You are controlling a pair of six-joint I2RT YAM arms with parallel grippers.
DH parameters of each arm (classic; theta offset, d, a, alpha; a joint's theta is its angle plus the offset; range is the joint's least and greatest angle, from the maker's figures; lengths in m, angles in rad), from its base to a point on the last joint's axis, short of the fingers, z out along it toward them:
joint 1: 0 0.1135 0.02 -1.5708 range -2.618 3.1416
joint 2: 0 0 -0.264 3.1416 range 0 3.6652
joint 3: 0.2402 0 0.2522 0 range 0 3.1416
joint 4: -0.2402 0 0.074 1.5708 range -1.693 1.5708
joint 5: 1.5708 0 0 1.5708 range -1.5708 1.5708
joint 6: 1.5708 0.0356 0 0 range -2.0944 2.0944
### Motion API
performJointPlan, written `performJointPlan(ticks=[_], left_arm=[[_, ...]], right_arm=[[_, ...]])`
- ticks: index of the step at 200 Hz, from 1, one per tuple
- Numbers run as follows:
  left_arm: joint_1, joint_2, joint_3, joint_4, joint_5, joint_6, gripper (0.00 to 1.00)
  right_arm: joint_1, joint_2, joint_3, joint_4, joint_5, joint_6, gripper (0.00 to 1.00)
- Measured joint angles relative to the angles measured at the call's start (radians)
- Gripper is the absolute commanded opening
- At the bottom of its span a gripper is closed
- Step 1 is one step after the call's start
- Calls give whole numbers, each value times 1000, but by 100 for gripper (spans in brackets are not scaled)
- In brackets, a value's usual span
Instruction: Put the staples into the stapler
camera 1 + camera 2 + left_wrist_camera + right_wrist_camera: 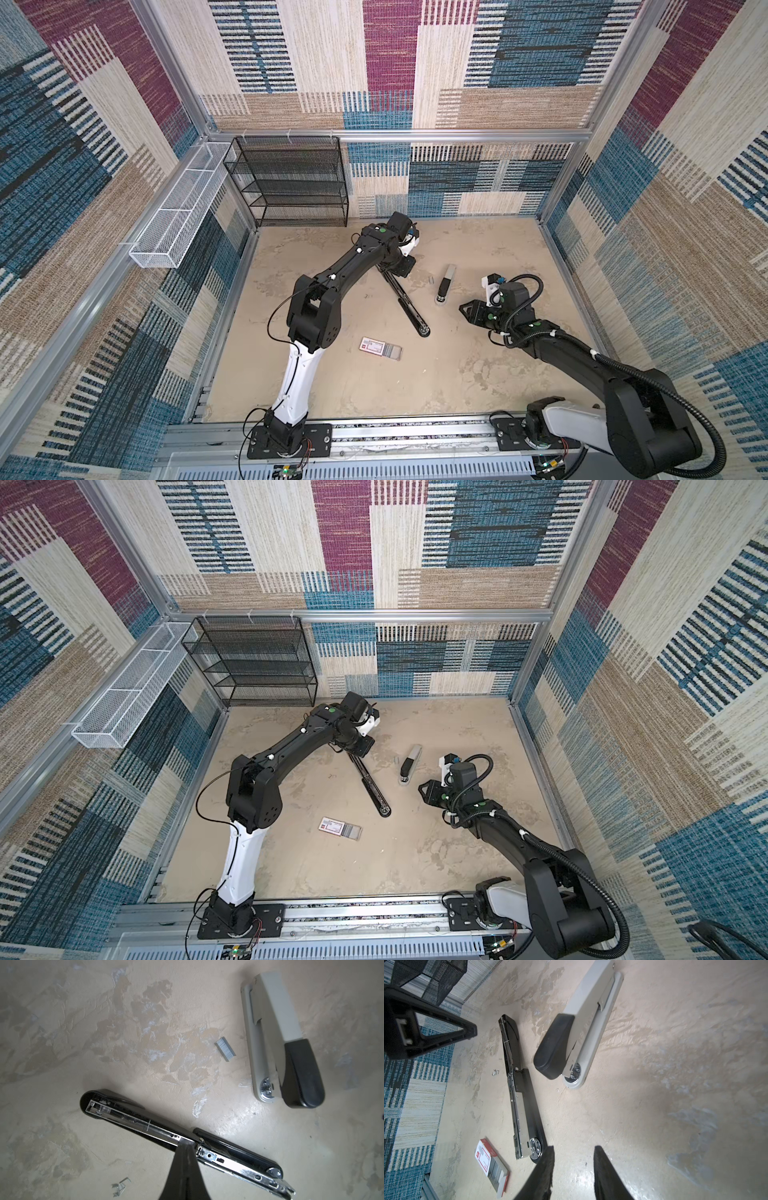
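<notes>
A long black stapler (409, 307) (374, 789) lies opened out flat on the table, its metal magazine (128, 1118) facing up. My left gripper (188, 1144) is shut, and its tip is above the stapler's hinge with nothing visible between the fingers. The staples sit in a small white box with a red mark (381, 348) (340, 827) (492, 1165), open near the stapler's other end. A short loose strip of staples (225, 1049) lies on the table. My right gripper (573, 1149) (465, 309) hovers open and empty to the right.
A grey stapler with a black handle (445, 282) (276, 1043) (581, 1032) lies closed between the two grippers. Bent loose staples (121, 1186) lie beside the black stapler. A black mesh shelf (291, 183) and a white mesh basket (178, 212) stand at the back left.
</notes>
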Motion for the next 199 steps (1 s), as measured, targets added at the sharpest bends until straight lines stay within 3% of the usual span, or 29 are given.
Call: performJointPlan(ticks=[6, 16, 36, 61, 85, 112, 154, 199], left_arm=[[0, -3, -1, 1, 3, -8, 1], [0, -7, -9, 6, -3, -17, 15], [2, -35, -67, 28, -57, -45, 30], [5, -147, -250, 96, -123, -93, 41], [19, -300, -446, 177, -172, -156, 50], [53, -488, -678, 258, -220, -250, 52], [104, -728, -967, 330, -230, -392, 52], [140, -887, -1110, 360, -224, -487, 53]], right_arm=[[0, 0, -2, 0, 0, 1, 36], [0, 0, -2, 0, -1, 2, 36], [0, 0, -2, 5, -9, 4, 40], [4, -10, 8, 3, -33, -11, 54], [36, -9, 58, 0, -35, -48, 60], [127, 51, 151, 3, -18, -101, 64], [246, 298, 368, -2, 40, -165, 66], [324, 601, 631, -23, 133, -225, 69]])
